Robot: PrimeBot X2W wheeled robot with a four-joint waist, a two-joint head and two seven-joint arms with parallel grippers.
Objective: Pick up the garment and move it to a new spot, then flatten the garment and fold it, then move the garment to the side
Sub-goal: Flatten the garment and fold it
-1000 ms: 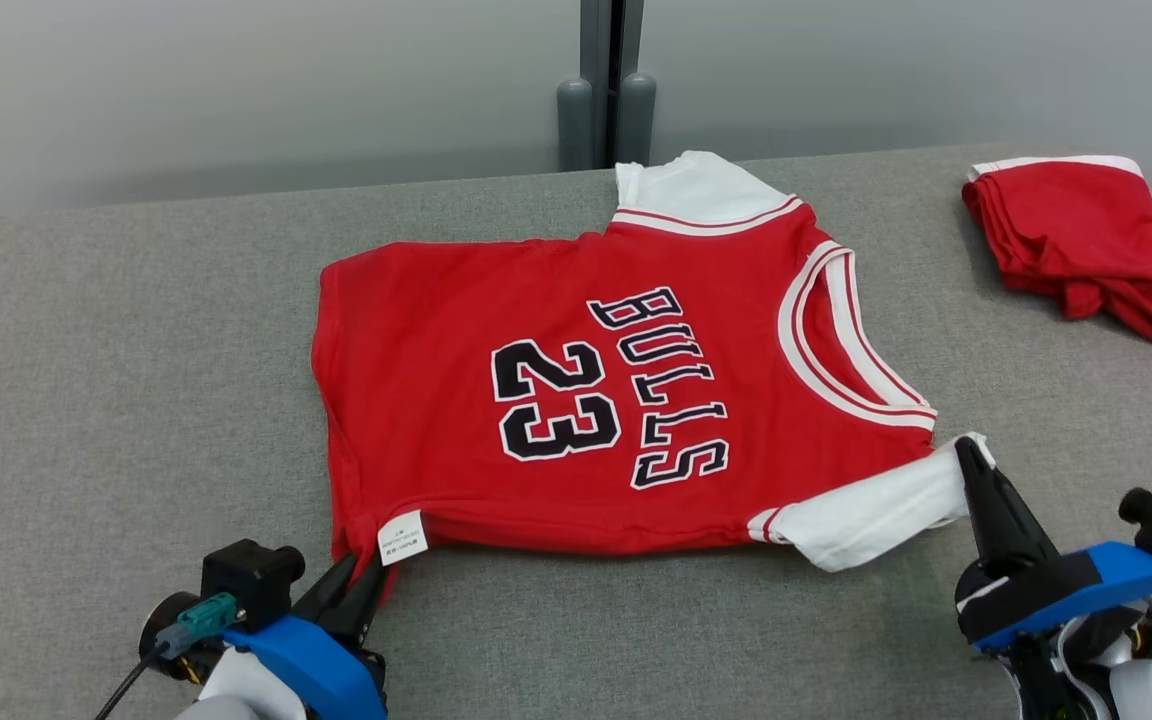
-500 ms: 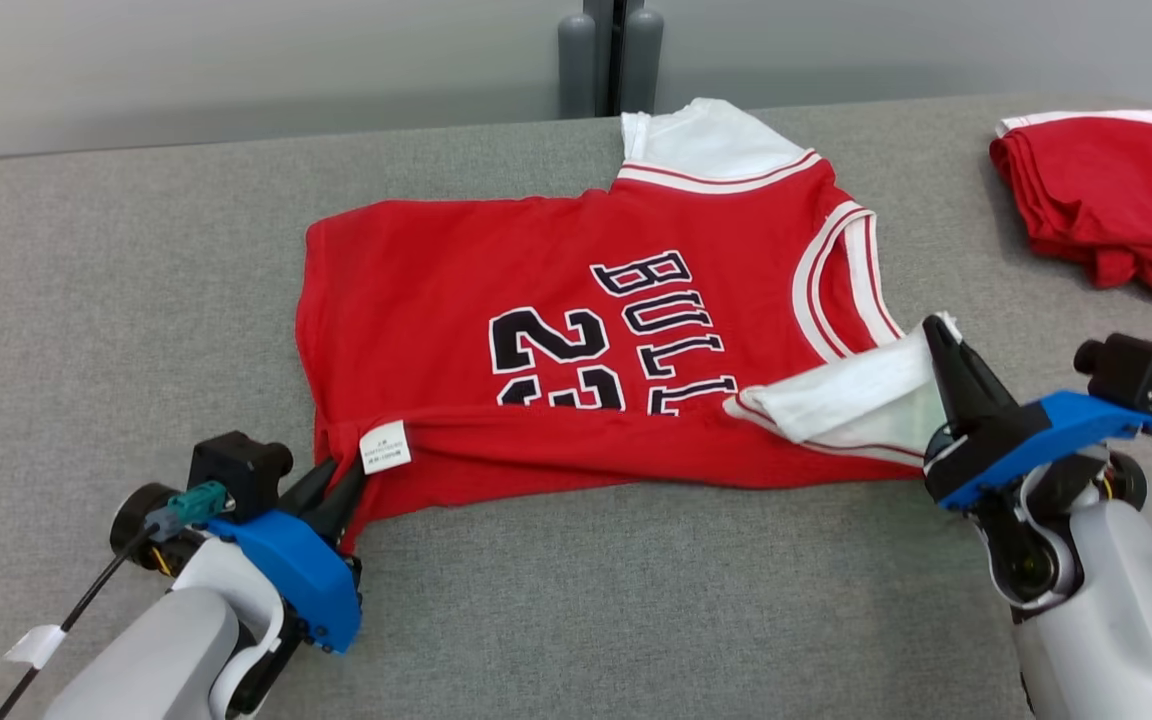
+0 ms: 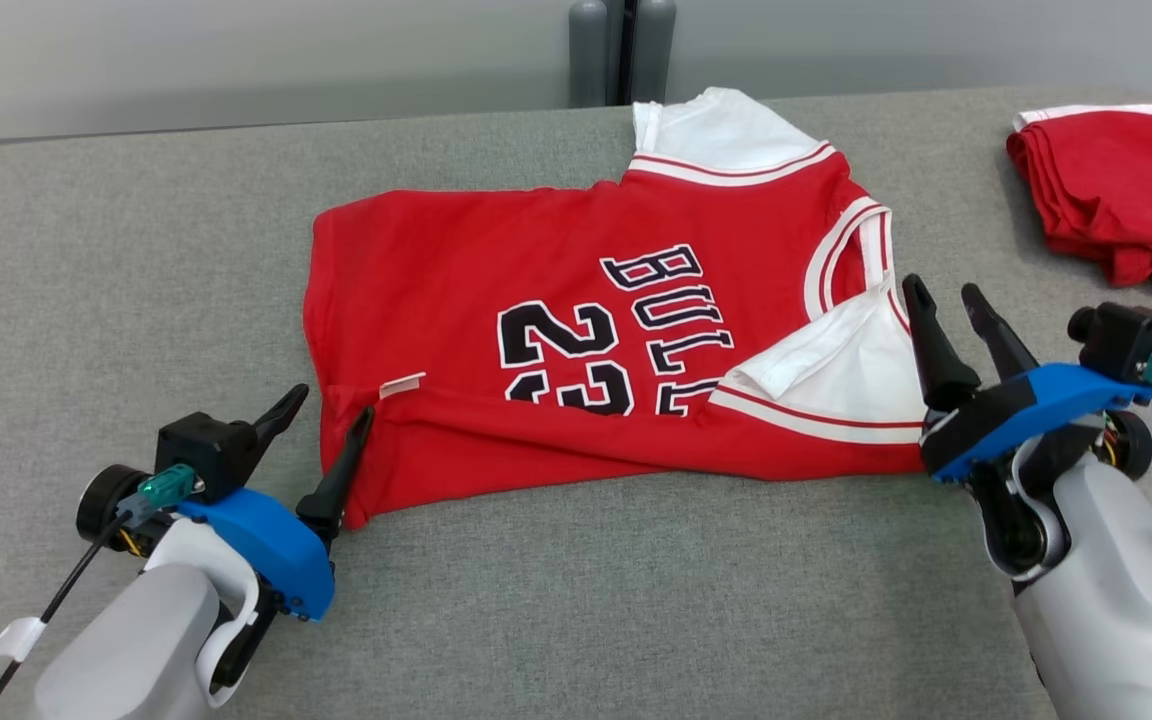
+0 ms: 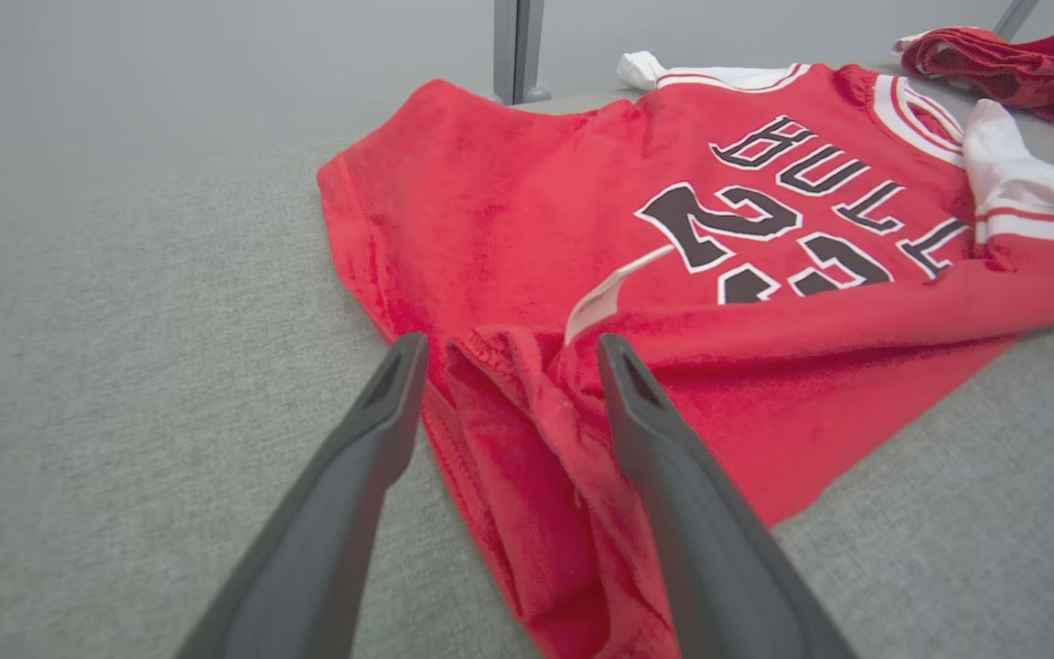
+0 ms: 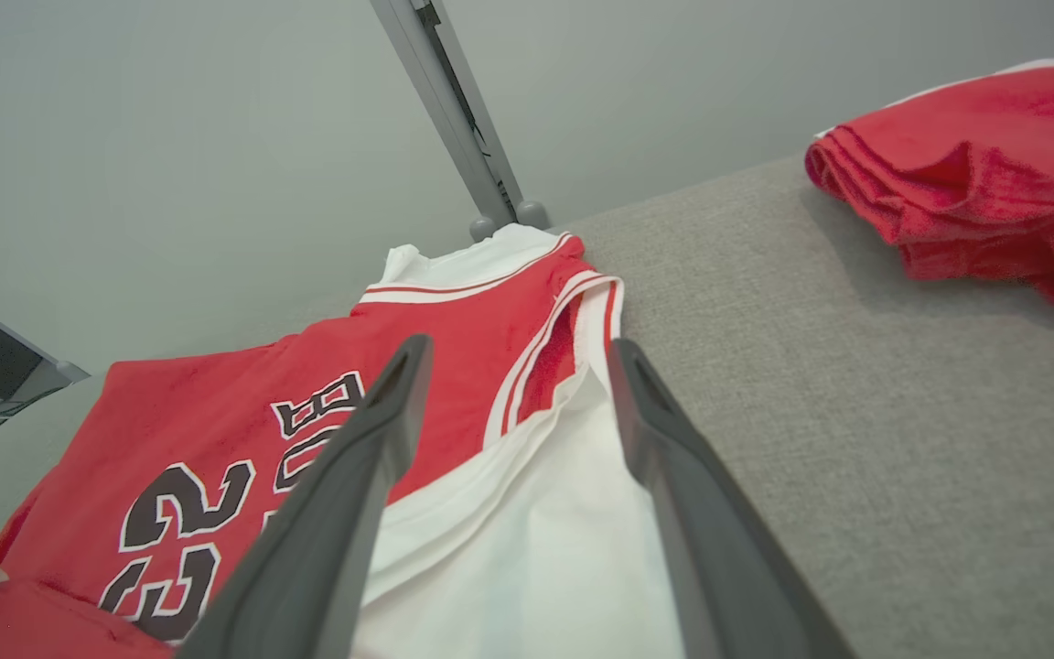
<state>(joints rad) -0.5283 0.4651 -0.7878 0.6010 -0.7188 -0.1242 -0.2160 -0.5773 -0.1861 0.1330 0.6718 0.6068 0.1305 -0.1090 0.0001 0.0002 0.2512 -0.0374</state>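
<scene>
The left gripper (image 3: 334,402) is seen at the lower left of the head view. Its two dark fingers are spread wide and nothing is clamped between them. In the left wrist view a rumpled hem corner (image 4: 509,412) is found lying in the gap between those fingers; whether the cloth is touched by them cannot be told. Just beyond that corner a small white label (image 3: 402,384) is seen standing up from the fold.

Across the middle of the grey table (image 3: 136,250) the red jersey (image 3: 456,270) is spread out, hem to the left and collar to the right. Its near edge is doubled back over the front, so the lower parts of the "23" and of the black lettering are covered. A far white sleeve (image 3: 716,130) is laid flat at the back edge, below two grey posts (image 3: 588,50). A near white sleeve (image 3: 836,365) is turned in onto the red chest, beside the striped collar.

Just right of that sleeve the right gripper (image 3: 941,287) is seen, fingers parted and raised, with nothing held. In the right wrist view the sleeve's white cloth is seen lying below the gap between the fingers.

At the far right, well apart, a second red garment (image 3: 1116,190) is left folded in a pile.
</scene>
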